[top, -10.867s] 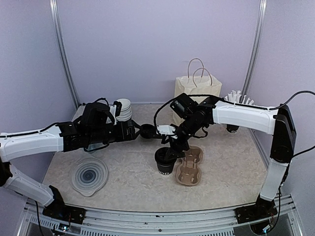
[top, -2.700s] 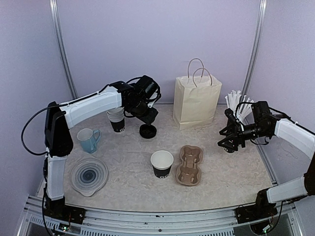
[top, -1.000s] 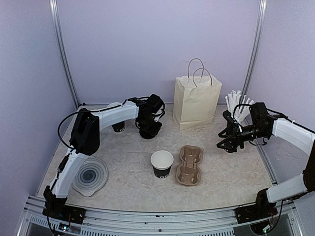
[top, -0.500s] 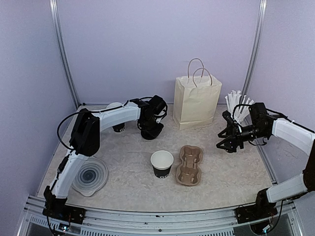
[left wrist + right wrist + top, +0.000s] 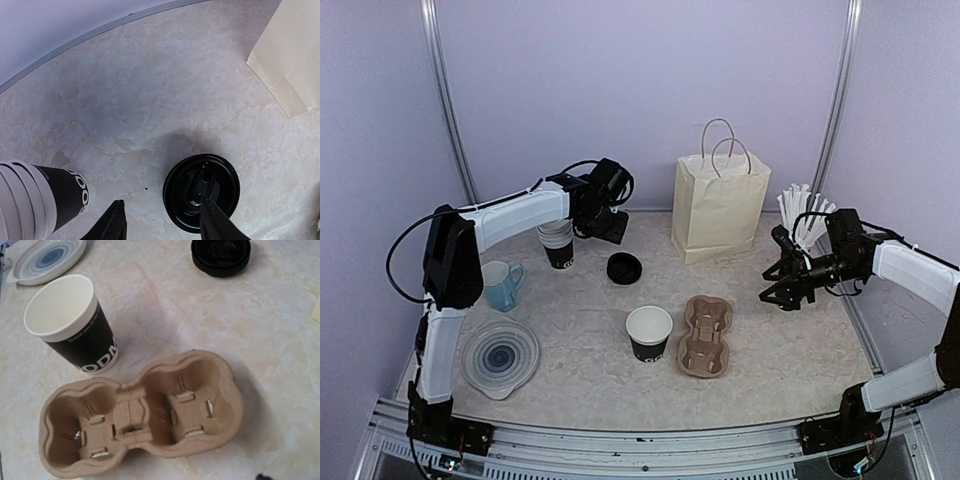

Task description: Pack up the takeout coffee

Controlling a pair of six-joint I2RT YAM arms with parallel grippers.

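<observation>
Coffee-cup lid [image 5: 201,198]: we have the left gripper [image 5: 161,204] (jaws apart, empty) above it and off to its left side.

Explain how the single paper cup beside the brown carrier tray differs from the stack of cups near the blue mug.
The single cup is one cup, while the stack is several cups nested, showing layered white rims. The single cup stands mid-table beside the carrier tray; the stack stands farther back, beside the blue mug. Both are black paper with white lettering, upright and lidless.
</observation>
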